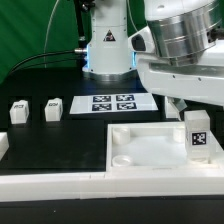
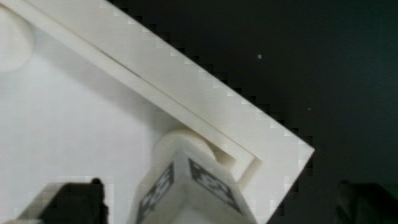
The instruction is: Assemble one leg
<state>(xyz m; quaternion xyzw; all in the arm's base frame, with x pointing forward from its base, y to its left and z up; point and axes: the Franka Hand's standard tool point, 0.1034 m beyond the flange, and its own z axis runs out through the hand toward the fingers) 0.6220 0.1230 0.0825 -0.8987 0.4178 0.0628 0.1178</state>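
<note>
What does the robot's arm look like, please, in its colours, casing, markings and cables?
The arm has a glossy white, rounded casing, with a silver-grey ribbed metal ring near the wrist. Its white base column bears a black triangular mark and glows blue at the foot. A thin cable curves in beside it. The gripper has dark, almost black fingers.

Black table (image 1: 40,145) carries one leg (image 1: 18,112), a second leg (image 1: 52,109), the marker board (image 1: 112,103), the tray (image 1: 116,150)
</note>
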